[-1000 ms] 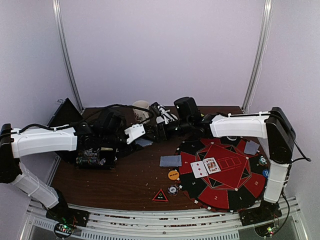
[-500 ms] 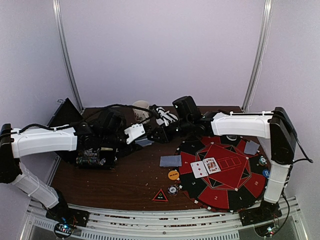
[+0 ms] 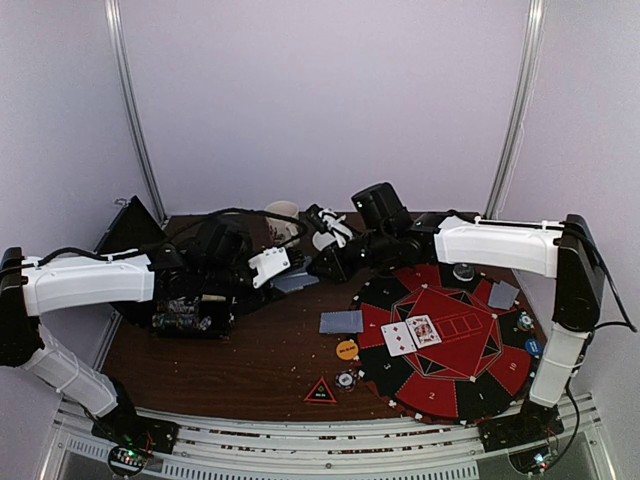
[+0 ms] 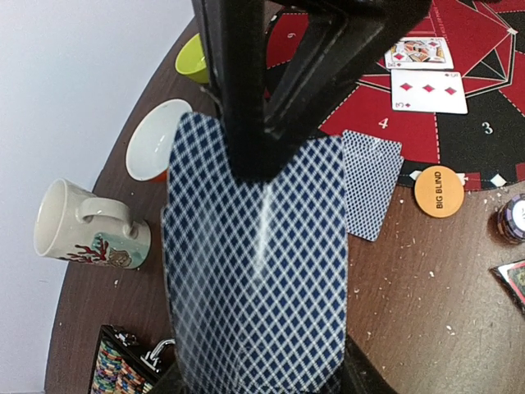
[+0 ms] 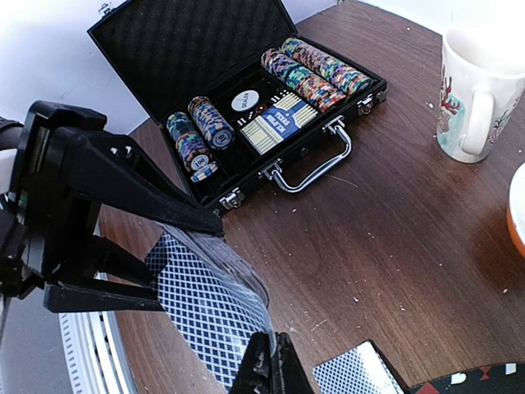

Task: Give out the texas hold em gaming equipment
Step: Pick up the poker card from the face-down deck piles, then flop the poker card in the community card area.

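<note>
My left gripper (image 3: 272,268) is shut on a pack of blue-backed playing cards (image 4: 256,271) and holds it above the table. My right gripper (image 5: 272,367) is shut on the far edge of the pack's top card (image 5: 215,308), which bows upward. In the left wrist view its black fingers (image 4: 256,123) reach down over that card. One face-down card (image 3: 341,321) lies on the wood. Two face-up cards (image 3: 410,333) lie on the red and black mat (image 3: 470,395). An orange Big Blind disc (image 3: 347,350), a small stack of chips (image 3: 346,379) and the red-edged black triangle (image 3: 320,391) lie near the mat's left rim.
An open black case (image 5: 246,107) with rows of chips stands under my left arm. A cream mug (image 4: 86,226), a white bowl (image 4: 160,139) and a green bowl (image 4: 193,61) stand at the back. Another face-down card (image 3: 503,294) and a blue disc (image 3: 532,347) lie on the mat's right side.
My right gripper has shut on the top card of the pack, and the right arm has drawn slightly rightward. The left arm has held still.
</note>
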You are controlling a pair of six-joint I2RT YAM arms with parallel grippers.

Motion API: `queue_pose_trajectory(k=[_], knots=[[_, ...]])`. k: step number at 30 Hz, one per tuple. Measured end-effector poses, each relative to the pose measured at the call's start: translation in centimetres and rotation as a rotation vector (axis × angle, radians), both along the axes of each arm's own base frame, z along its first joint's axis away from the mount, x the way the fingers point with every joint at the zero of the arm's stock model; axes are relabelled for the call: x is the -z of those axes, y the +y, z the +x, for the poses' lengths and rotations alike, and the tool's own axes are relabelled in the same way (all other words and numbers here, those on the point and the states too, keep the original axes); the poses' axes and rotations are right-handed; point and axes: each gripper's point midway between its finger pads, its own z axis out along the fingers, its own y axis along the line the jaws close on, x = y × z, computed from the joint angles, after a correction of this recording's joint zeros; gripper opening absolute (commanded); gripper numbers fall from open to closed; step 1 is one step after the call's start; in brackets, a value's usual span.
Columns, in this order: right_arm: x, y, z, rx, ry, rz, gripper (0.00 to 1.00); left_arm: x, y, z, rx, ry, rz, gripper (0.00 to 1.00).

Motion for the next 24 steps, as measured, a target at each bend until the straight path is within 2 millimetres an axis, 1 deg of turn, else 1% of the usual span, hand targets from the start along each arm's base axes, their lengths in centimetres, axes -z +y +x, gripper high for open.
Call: queue_pose_trajectory(k=[3,5,8,9,11,14,15,16,17,18,19,20,22,23,24], knots=[[-0.6,-0.8,0.1,0.000,-0.007,-0.015,0.00,0.0,0.0,0.0,0.000,0.000,0.000,0.44],[-1.5,-1.6,0.3,0.005,-0.019,-0.017,0.00,0.0,0.0,0.0,0.000,0.000,0.000,0.44],[-3.7,-3.5,0.8,0.021,-0.057,-0.004,0.00,0.0,0.0,0.0,0.000,0.000,0.000,0.44],[-4.8,-4.4,1.1,0.029,-0.077,0.003,0.00,0.0,0.0,0.0,0.000,0.000,0.000,0.44],[-7.2,-6.4,1.5,0.050,-0.138,0.010,0.00,0.0,0.0,0.0,0.000,0.000,0.000,0.44],[-10.6,-10.8,2.5,0.134,-0.293,-0.044,0.00,0.0,0.0,0.0,0.000,0.000,0.000,0.44],[-11.5,-12.7,2.9,0.183,-0.365,-0.087,0.00,0.0,0.0,0.0,0.000,0.000,-0.001,0.44],[-11.8,-14.4,3.3,0.231,-0.426,-0.141,0.00,0.0,0.0,0.0,0.000,0.000,-0.001,0.44],[-11.7,-16.7,3.4,0.284,-0.507,-0.223,0.00,0.0,0.0,0.0,0.001,0.000,-0.001,0.44],[-11.1,-18.4,3.5,0.319,-0.554,-0.297,0.00,0.0,0.0,0.0,0.001,0.000,-0.001,0.44],[-9.9,-20.3,3.4,0.339,-0.602,-0.396,0.00,0.0,0.0,0.0,0.001,0.000,-0.001,0.45],[-8.1,-22.1,3.4,0.360,-0.634,-0.509,0.00,0.0,0.0,0.0,0.001,0.000,-0.001,0.44],[-3.8,-24.7,3.3,0.335,-0.661,-0.717,0.00,0.0,0.0,0.0,0.001,0.001,-0.001,0.45],[-0.5,-26.2,3.2,0.293,-0.652,-0.852,0.00,0.0,0.0,0.0,0.002,0.001,-0.001,0.44],[1.6,-27.2,3.0,0.256,-0.638,-0.936,0.00,0.0,0.0,0.0,0.002,0.002,-0.001,0.45]])
